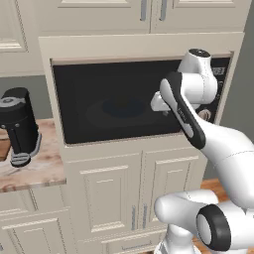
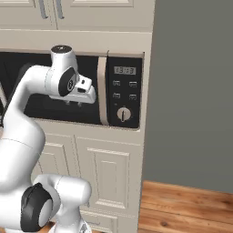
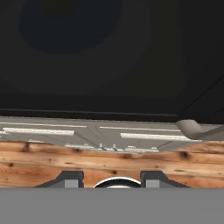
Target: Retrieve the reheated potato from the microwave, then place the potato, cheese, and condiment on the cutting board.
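Observation:
The microwave (image 1: 119, 101) is built into the beige cabinet wall, and its dark glass door is closed. A dim round plate (image 1: 124, 106) shows through the glass. The potato is hidden behind the dark door. My gripper (image 2: 75, 103) hangs just in front of the door's lower right part, left of the beige vertical handle (image 2: 103, 91), pointing downward. In the hand view the fingertips (image 3: 72, 177) stand apart with nothing between them, over the door's lower frame (image 3: 109, 131) and the wooden floor. The cheese and the condiment are out of view.
A black coffee machine (image 1: 19, 124) stands on the stone counter (image 1: 34, 168) left of the microwave. A brown wooden sliver (image 1: 3, 149) shows at the left edge; I cannot tell if it is the cutting board. The control panel (image 2: 125, 91) is right of the handle. A grey wall (image 2: 195, 91) stands to the right.

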